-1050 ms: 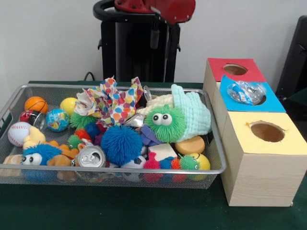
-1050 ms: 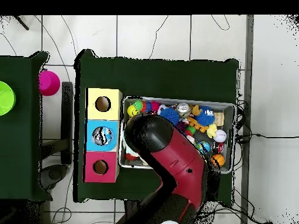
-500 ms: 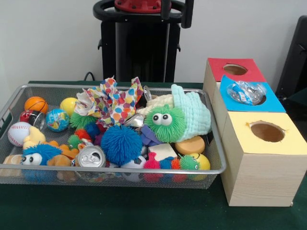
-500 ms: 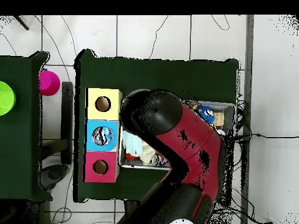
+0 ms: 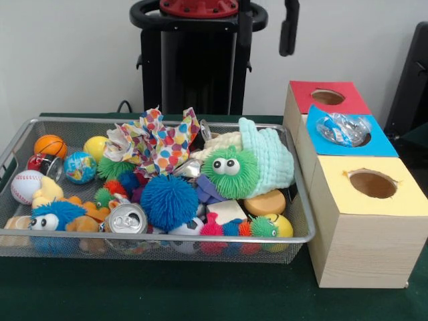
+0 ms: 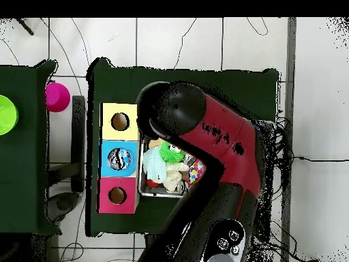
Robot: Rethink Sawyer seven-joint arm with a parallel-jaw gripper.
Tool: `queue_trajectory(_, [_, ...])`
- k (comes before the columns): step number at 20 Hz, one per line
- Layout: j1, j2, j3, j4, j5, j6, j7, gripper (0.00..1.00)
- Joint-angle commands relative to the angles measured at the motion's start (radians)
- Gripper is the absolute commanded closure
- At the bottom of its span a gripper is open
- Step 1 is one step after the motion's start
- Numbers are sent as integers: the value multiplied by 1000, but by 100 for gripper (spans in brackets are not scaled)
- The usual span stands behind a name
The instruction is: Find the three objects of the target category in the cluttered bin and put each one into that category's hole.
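Arm (image 6: 218, 147) seen from overhead: red and black, reaching up from the lower edge, its black rounded end uppermost. Front view: only a dark fingertip of the gripper (image 5: 288, 28) hangs at the top edge.

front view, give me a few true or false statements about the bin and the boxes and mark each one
1. The blue box's hole has a crinkly clear plastic item sitting in it. True.
2. The yellow box's hole is plugged with a ball. False: it is open and shows nothing in it.
3. A silver drink can lies at the wire bin's near rim. True.
4. The green fuzzy toy with eyes lies on the table outside the bin. False: it is inside the bin, against a mint green cloth.
5. A baseball lies in the bin. True.
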Motion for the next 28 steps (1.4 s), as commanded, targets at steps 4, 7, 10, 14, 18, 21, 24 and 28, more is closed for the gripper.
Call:
queue_trajectory(4, [-32,40,295,-134,-164,7,-261,0])
queue_trajectory(7, [-27,28,327,-91,-149,3,-162,0])
queue_trajectory(10, [-19,-2,342,5,-132,-61,-94,0])
queue_trajectory(14, [11,-31,315,74,-121,-42,36,0])
queue_trajectory(18, [9,-44,300,126,-112,-42,76,0])
queue_trajectory(21, [10,-46,270,142,-123,-42,104,0])
queue_trajectory(24, [9,-47,242,176,-150,-48,108,0])
queue_trajectory(28, [0,-54,256,228,-152,-77,74,0])
